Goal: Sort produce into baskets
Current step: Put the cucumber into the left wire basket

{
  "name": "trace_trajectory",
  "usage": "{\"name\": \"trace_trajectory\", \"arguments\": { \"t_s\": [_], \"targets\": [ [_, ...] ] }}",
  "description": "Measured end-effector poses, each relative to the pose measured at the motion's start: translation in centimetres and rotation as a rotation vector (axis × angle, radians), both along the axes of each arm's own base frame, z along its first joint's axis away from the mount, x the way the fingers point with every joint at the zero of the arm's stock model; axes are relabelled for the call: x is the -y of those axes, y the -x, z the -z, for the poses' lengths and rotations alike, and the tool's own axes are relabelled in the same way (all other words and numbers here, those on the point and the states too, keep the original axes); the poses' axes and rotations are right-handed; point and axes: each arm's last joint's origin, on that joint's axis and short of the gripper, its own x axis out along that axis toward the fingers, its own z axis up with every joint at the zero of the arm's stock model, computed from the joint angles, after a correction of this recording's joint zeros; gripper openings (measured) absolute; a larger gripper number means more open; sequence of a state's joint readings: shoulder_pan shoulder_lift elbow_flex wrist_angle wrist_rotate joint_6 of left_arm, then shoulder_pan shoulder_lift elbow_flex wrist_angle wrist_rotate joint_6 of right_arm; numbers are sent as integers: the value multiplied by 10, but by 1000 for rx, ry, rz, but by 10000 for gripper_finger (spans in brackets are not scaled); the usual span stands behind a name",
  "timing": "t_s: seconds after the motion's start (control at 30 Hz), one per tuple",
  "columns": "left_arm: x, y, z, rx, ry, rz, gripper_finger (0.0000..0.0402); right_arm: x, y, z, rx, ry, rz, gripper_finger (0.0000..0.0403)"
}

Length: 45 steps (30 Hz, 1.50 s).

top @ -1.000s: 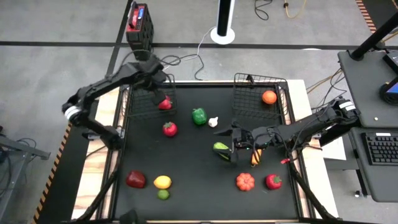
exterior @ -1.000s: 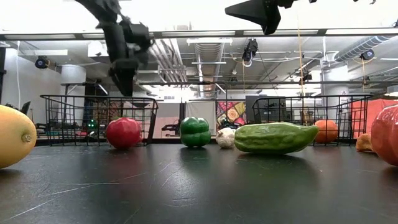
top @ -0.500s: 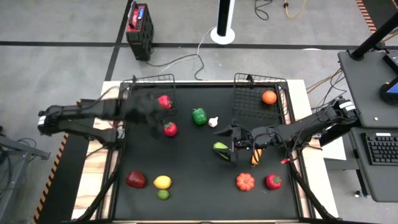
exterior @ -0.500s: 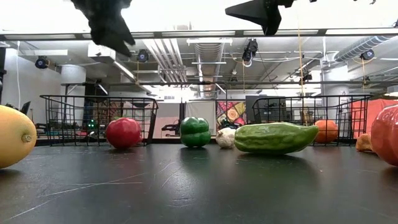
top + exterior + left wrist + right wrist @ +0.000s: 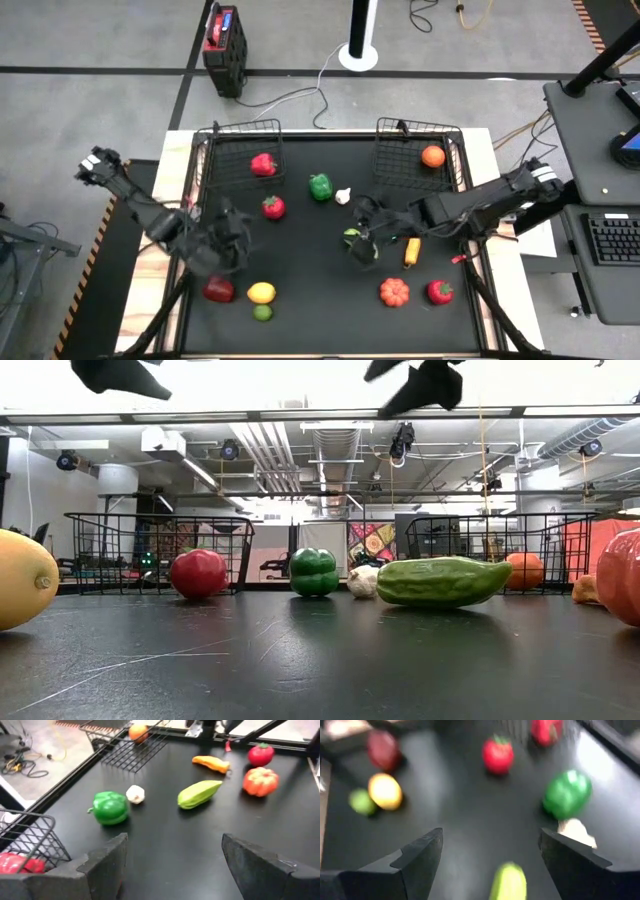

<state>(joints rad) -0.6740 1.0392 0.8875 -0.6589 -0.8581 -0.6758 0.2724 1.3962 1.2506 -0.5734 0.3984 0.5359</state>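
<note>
Two dark wire baskets stand at the far edge. The left basket [image 5: 222, 170] holds a red pepper [image 5: 263, 163]; the right basket [image 5: 400, 175] holds an orange [image 5: 432, 155]. Loose produce lies on the black table. My left gripper [image 5: 240, 248] hangs open over the near left, above a dark red apple [image 5: 218, 289], with nothing between its fingers [image 5: 107, 865]. My right gripper [image 5: 362, 238] hangs open just above the green cucumber [image 5: 351, 237], clear of it; in the right wrist view the cucumber [image 5: 509, 881] shows between the fingers.
Also on the table are a tomato [image 5: 273, 207], a green pepper [image 5: 320, 185], a white garlic [image 5: 343, 196], an orange-yellow piece [image 5: 411, 250], a pumpkin [image 5: 394, 292], a red piece [image 5: 440, 291], a lemon [image 5: 261, 292] and a lime [image 5: 262, 312]. The table's middle is bare.
My left gripper has swung away from the left basket toward the table's near left, turning as it went, and stayed open; the red pepper stays in that basket. My right gripper has tipped up from pointing steeply down to a slant, staying open over the cucumber.
</note>
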Motion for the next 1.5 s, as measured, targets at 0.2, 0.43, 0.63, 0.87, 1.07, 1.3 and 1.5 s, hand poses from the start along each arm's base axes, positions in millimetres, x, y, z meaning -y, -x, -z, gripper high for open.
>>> {"name": "trace_trajectory", "arguments": {
  "t_s": [0.2,0.43,0.63,0.87,1.07,1.3,1.5],
  "targets": [
    [16,4,6,12,-4,20,303,-4,-3,18,-289,-130,113,315],
    [20,-1,11,1,-16,11,303,-10,-13,54,-496,-210,132,315],
    [23,-4,15,-4,-21,9,303,-4,-20,80,-622,-201,161,315],
    [28,-10,21,-2,-45,-7,303,5,-29,99,-690,-194,158,315],
    [31,-14,26,-9,-70,-18,303,6,-35,113,-722,-192,155,315],
    [33,-16,29,-4,-97,-35,303,5,-41,130,-753,-182,155,300],
    [37,-21,29,-3,-120,-2,303,4,-44,131,-729,-187,151,244]
  ]
}}
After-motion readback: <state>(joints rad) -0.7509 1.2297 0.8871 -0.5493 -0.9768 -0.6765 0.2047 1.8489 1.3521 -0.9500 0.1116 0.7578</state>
